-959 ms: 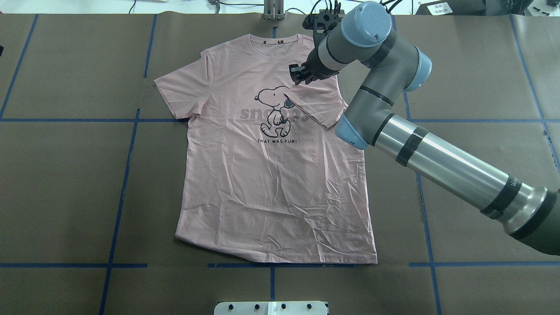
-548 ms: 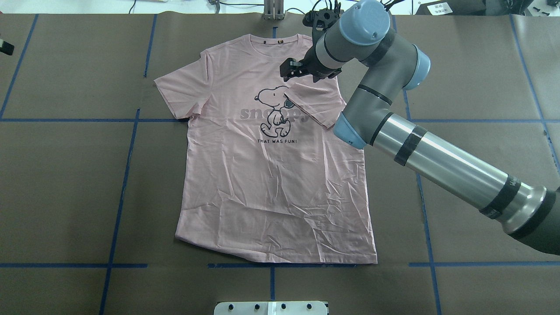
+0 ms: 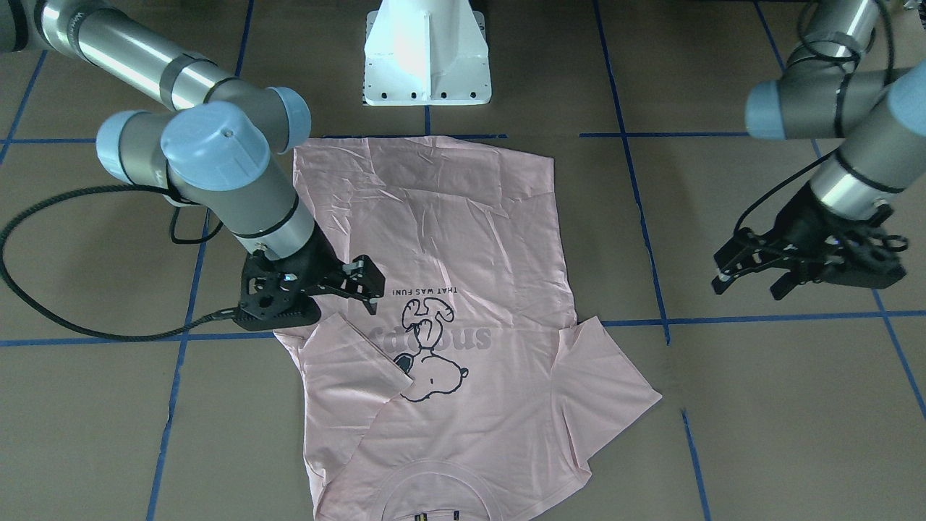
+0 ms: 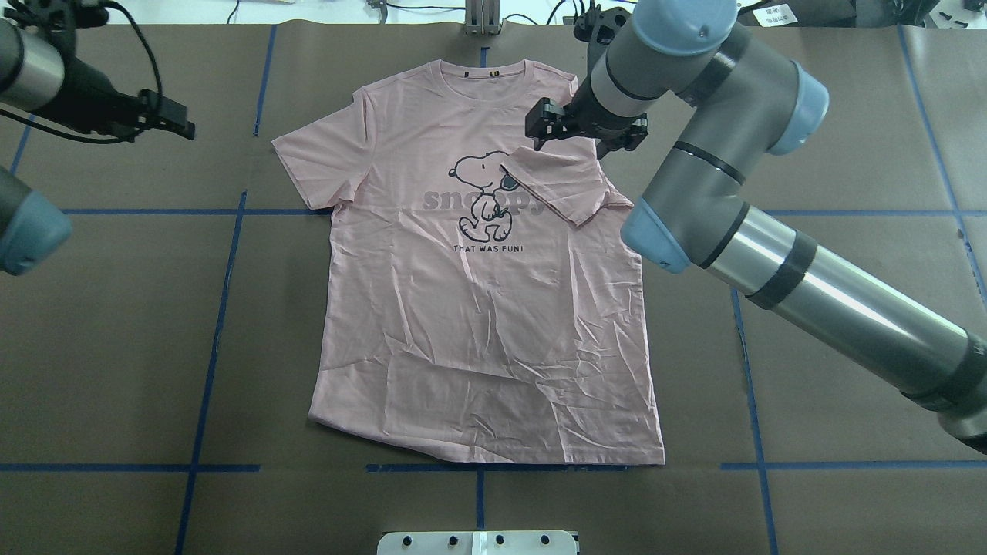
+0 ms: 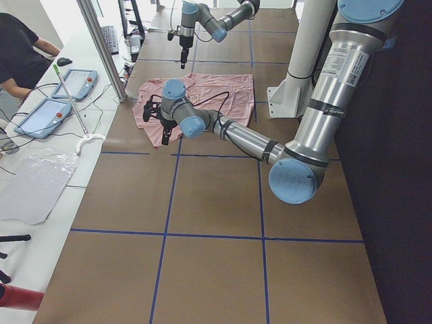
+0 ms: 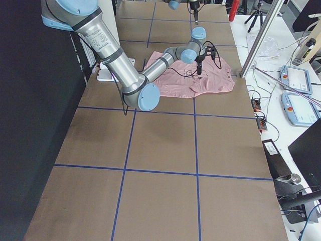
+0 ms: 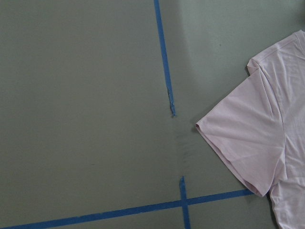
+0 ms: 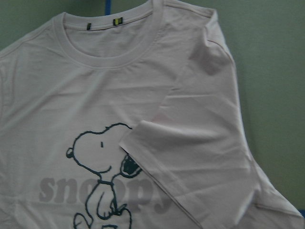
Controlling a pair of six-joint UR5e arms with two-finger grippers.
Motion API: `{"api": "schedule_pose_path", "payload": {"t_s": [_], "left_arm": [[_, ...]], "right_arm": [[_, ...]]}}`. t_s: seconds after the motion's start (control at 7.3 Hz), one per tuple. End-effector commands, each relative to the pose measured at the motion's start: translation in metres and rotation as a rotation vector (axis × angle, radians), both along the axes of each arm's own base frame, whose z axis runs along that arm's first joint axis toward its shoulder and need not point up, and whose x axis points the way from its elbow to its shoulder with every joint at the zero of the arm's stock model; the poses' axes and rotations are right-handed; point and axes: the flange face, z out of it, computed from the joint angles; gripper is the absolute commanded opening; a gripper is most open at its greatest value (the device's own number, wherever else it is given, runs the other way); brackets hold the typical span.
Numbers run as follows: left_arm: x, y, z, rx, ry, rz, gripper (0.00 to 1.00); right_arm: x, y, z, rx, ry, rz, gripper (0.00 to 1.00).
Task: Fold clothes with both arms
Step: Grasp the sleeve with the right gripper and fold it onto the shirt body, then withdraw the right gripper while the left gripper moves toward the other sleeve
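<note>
The shirt (image 4: 478, 324) lies flat, print up, in the middle of the tabletop (image 4: 116, 347), one sleeve (image 4: 559, 181) folded in over the chest. The right pincer (image 4: 587, 132) hovers just beyond that sleeve, wide and empty. The left pincer (image 3: 749, 288) hangs wide too, well apart from the shirt.

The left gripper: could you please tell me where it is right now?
In the overhead view the left gripper hovers over bare table at the far left, clear of the T-shirt, outward of its flat sleeve.
</note>
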Motion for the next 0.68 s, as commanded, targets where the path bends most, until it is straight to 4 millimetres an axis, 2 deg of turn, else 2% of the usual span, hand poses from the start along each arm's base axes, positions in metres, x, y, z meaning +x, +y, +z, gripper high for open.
{"api": "schedule_pose_path", "payload": {"t_s": [0.0,0.14,0.27,0.41,0.55], "left_arm": [[0.090,-0.039,-0.013,0.012,-0.068,-0.117,1.00],[0.115,-0.054,0.003,0.036,-0.117,-0.157,1.00],[0.130,-0.061,0.019,0.059,-0.113,-0.164,0.98],[0.139,-0.073,0.027,0.067,-0.115,-0.173,0.97],[0.155,-0.070,0.033,0.071,-0.136,-0.171,0.96]], "right_arm": [[0.059,0.018,0.015,-0.054,0.081,0.007,1.00],[0.076,0.016,0.031,-0.033,0.091,-0.030,1.00],[0.084,0.014,0.041,-0.040,0.093,-0.036,1.00],[0.084,0.014,0.041,-0.040,0.093,-0.036,1.00],[0.083,0.014,0.041,-0.040,0.091,-0.037,1.00]]}}
